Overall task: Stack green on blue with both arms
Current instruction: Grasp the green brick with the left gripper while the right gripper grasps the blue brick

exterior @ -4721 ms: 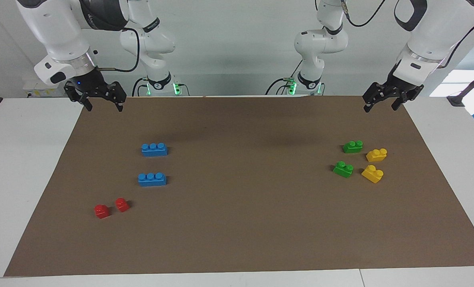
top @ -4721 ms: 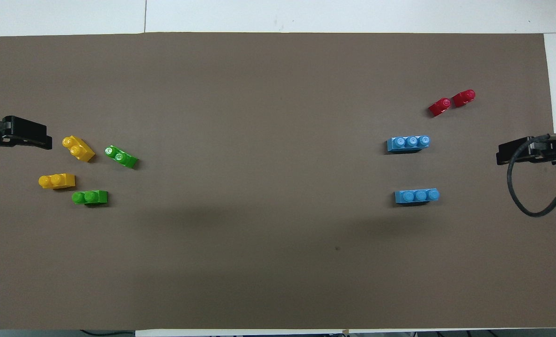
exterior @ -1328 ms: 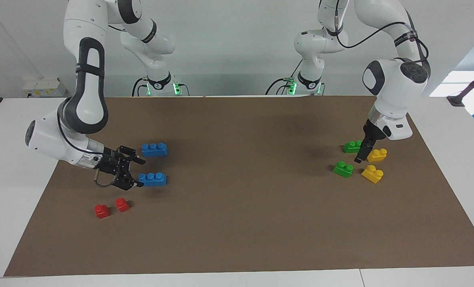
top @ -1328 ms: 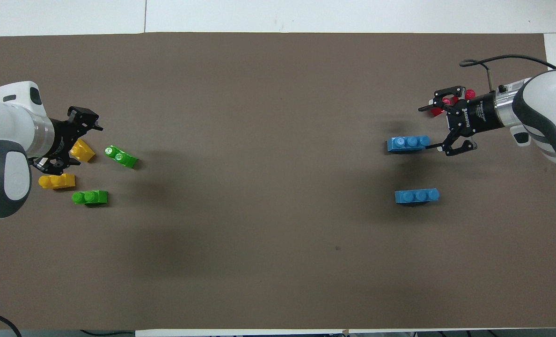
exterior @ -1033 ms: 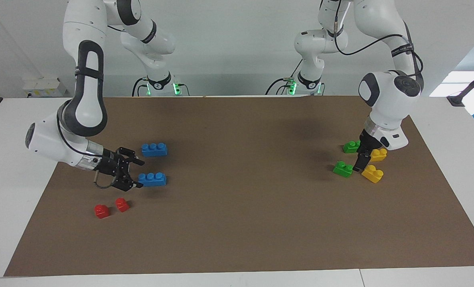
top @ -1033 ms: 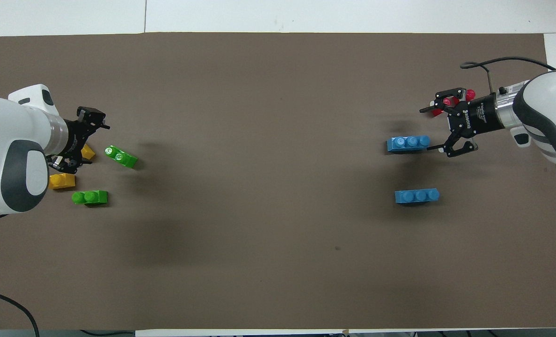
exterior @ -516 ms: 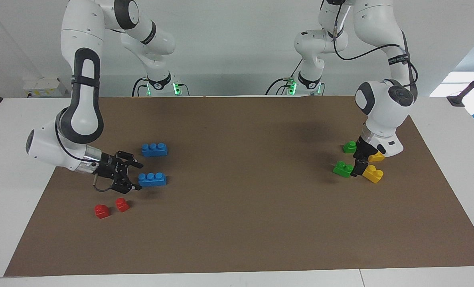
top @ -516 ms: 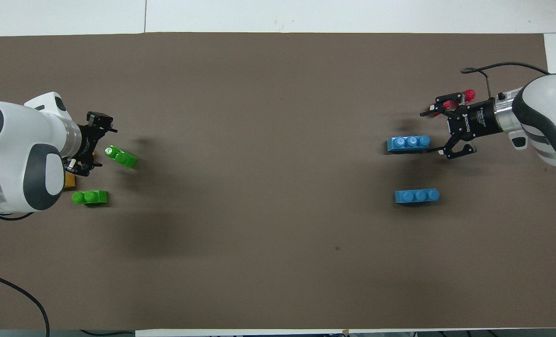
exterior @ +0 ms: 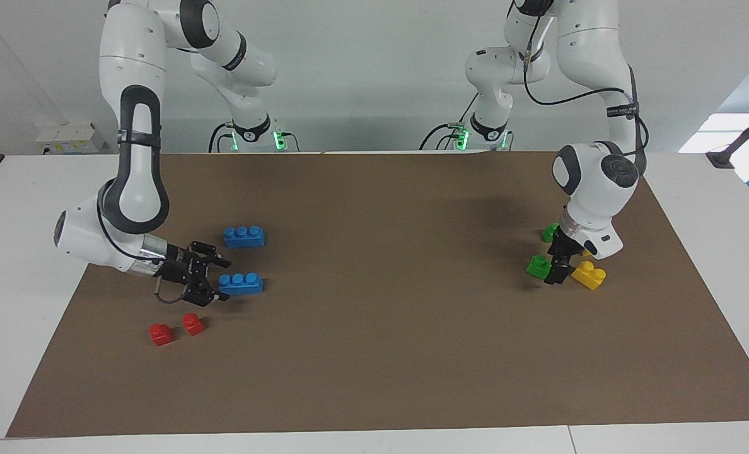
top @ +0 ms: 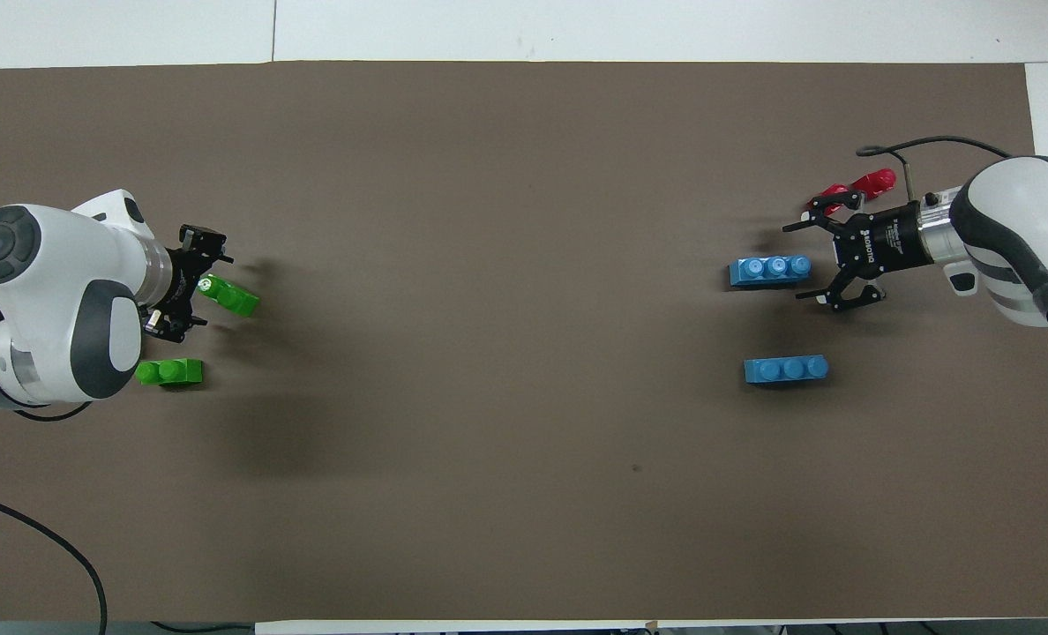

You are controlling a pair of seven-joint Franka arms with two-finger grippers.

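On the brown mat (exterior: 387,353) nearest the robots we see one blue brick (exterior: 244,236) toward the right arm's end and one green brick (top: 169,372) toward the left arm's end. A little farther out lies the second blue brick (exterior: 241,283), and our right hand (exterior: 205,277) sits low at its end, fingers spread wide to either side of it, holding nothing. Our left hand (exterior: 556,272) points down with its fingers apart around the second green brick (exterior: 539,265); we cannot tell whether they touch it. A yellow brick (exterior: 589,275) lies just beside that hand. Farthest out sit two red bricks (exterior: 174,329).
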